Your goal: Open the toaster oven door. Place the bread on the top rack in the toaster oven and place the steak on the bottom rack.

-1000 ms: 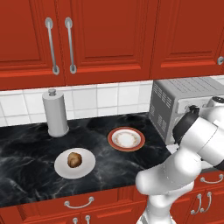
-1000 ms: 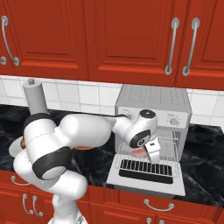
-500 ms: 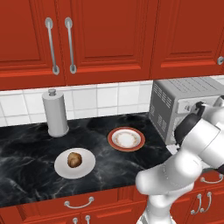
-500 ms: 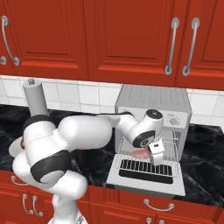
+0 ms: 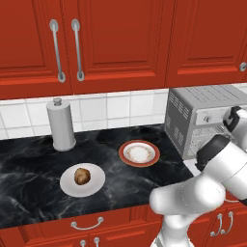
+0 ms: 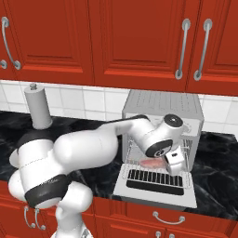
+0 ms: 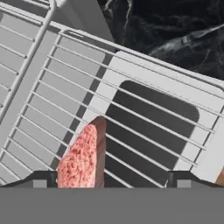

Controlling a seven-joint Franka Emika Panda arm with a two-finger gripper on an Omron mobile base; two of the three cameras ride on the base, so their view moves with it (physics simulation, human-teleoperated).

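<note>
The toaster oven stands at the counter's right with its door dropped flat. The steak, a pink slab, lies on the low wire rack, apparently the bottom rack, slid out over the door. My gripper hovers over the meat with its jaws wide and nothing held. In the hand view the steak rests on the rack's bars between my open gripper's tips, nearer the left one. The bread sits on a white plate on the counter's left. The toaster oven shows on the right.
A red-rimmed plate sits bare between the bread's plate and the oven. A grey paper-towel holder stands against the tiled wall. Red cupboards hang above, and drawers run below the black marble counter.
My hand has slid to the right in front of the oven and its jaws have spread slightly wider. The steak now lies free on the rack.
</note>
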